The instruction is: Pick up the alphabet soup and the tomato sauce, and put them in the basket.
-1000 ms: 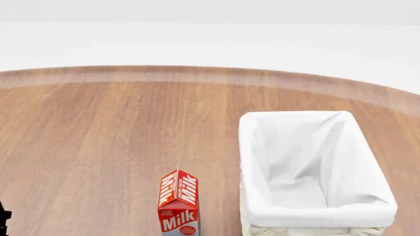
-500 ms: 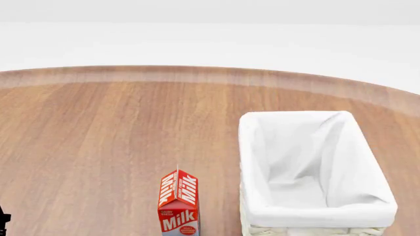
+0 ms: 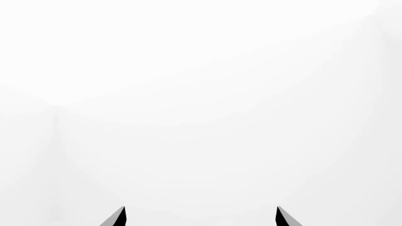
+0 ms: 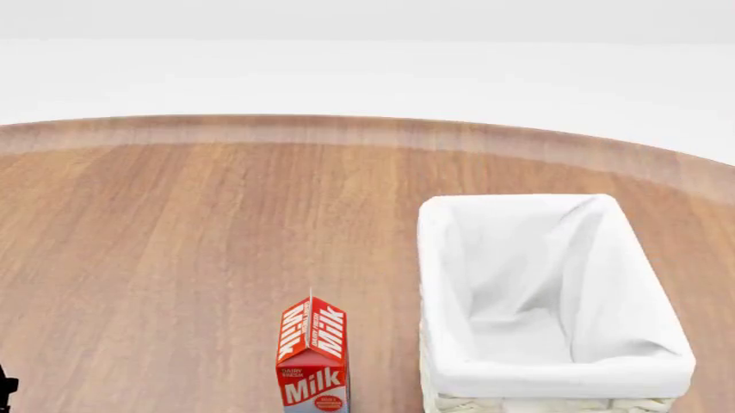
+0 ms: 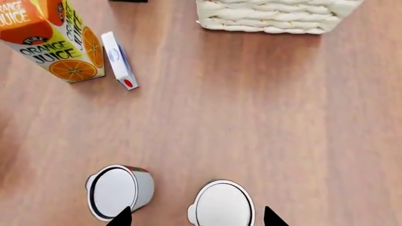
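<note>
Two pale-topped cans stand on the bench just below the right gripper point(image 5: 196, 217), seen almost straight down, so their labels barely show: one can point(image 5: 221, 205) sits between the two dark jaw tips, and the other can point(image 5: 117, 190) stands just beside it, touching or nearly touching the outside of one tip, with a sliver of red and green at its rim that suggests the tomato sauce. By that reading the can between the jaws would be the alphabet soup, though its label is hidden and this stays a guess. The right jaws stand apart, wide enough to straddle that can, and hold nothing. The likeliest trouble from here is a tip landing on the neighbouring can during the descent and knocking it over or rolling it toward the orange juice carton point(image 5: 52, 38) and the small box point(image 5: 119, 60) beyond; a close made too high on the rim could also let the can slip out. The basket point(image 4: 552, 297) stands empty at the lower right of the head view, beside a milk carton point(image 4: 311, 354), and its woven wall shows across open wood from the cans in the right wrist view. The left gripper point(image 3: 199, 217) faces only blank white, its jaws apart and empty, well away from everything.
</note>
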